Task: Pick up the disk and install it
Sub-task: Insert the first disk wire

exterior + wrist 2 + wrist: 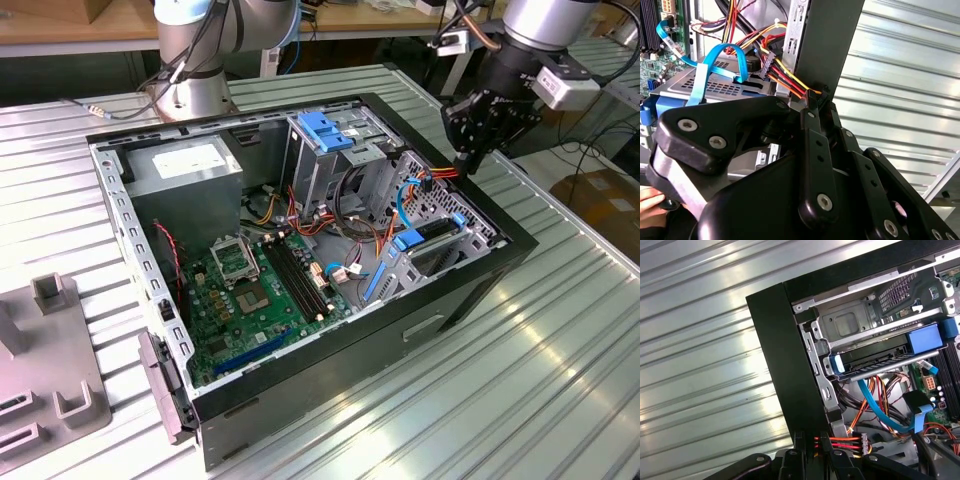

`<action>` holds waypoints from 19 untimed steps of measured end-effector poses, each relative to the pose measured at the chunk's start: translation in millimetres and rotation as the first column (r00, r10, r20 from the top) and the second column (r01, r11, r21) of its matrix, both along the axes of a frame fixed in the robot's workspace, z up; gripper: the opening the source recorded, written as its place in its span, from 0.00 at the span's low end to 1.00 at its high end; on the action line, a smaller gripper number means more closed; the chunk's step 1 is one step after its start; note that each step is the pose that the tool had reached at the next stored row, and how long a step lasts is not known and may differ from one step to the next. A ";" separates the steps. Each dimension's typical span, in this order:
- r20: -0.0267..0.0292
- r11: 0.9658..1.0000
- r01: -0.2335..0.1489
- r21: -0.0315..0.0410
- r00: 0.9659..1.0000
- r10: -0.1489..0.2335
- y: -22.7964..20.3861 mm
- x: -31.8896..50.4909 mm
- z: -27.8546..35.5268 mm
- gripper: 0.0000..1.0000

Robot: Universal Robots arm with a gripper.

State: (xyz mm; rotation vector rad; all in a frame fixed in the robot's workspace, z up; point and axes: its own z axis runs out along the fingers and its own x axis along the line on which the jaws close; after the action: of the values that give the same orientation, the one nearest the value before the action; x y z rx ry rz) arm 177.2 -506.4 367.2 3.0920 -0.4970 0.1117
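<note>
Bright, even light falls from above in all views. The ribbed metal counter [560,340] throws back broad white glare in the exterior view, strongest beside the open computer case [420,330]; in both wrist views its ribs shine in pale bands. Inside the case, shadow is soft. The gripper [815,100] looms dark and slightly soft in the second wrist view, close to the lens.

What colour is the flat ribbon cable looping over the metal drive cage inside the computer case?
Light blue; the ribbon cable shows best in the second wrist view, arching over the drive cage.
</note>
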 end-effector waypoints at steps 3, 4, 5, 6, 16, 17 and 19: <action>0.000 1.000 0.000 0.000 1.000 0.000 0.0 0.0 -0.2 0.24; 0.000 1.000 0.000 -0.001 1.000 0.000 0.0 0.0 -0.3 0.17; 0.000 1.000 0.000 -0.001 1.000 0.000 -0.1 0.0 0.4 0.16; 0.000 1.000 0.000 -0.002 1.000 0.000 0.0 0.0 1.3 0.16; 0.000 0.999 0.047 -0.002 0.999 -0.047 0.0 -1.3 5.4 0.16; 0.000 0.999 0.050 -0.002 0.999 -0.050 0.0 -2.0 5.4 0.16; 0.000 0.999 0.053 -0.002 0.999 -0.053 0.0 -5.2 5.2 0.16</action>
State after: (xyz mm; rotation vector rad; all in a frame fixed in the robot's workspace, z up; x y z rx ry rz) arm 172.0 -506.5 372.4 3.0741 -0.5775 0.1116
